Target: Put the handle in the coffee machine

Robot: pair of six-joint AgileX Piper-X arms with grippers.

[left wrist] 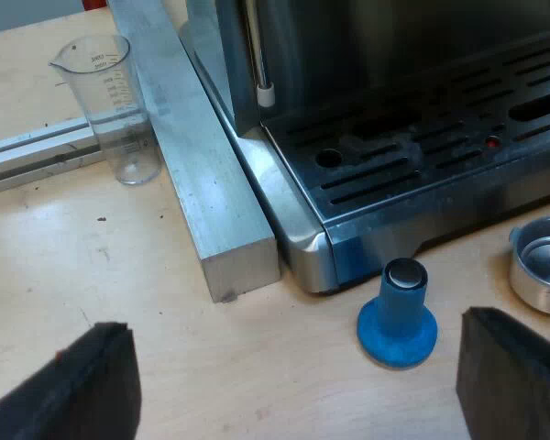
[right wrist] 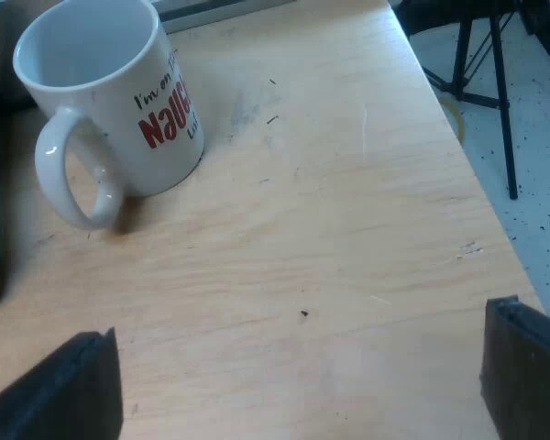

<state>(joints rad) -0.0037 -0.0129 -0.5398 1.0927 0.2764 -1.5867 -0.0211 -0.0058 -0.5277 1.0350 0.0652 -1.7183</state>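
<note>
Tamper (left wrist: 397, 316) upright at machine (left wrist: 412, 156) corner, metal holder (left wrist: 543, 268) near; left hand (left wrist: 298, 376) spread.

Left wrist view now: the camera rides just above the left gripper (left wrist: 295, 323), looking down at a slant, close on the espresso machine (left wrist: 394, 137) front corner, the blue tamper (left wrist: 397, 316) and the measuring glass (left wrist: 119, 105). Right wrist view sits over the right gripper (right wrist: 301, 323), tilted down across the table (right wrist: 330, 229) toward the mug (right wrist: 110, 101), with floor (right wrist: 532, 137) beyond the edge. The 2 views share the table

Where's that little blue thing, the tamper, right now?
In the left wrist view the blue tamper stands on the wooden table, close to the base corner of the espresso machine, with the metal holder nearby.
</note>
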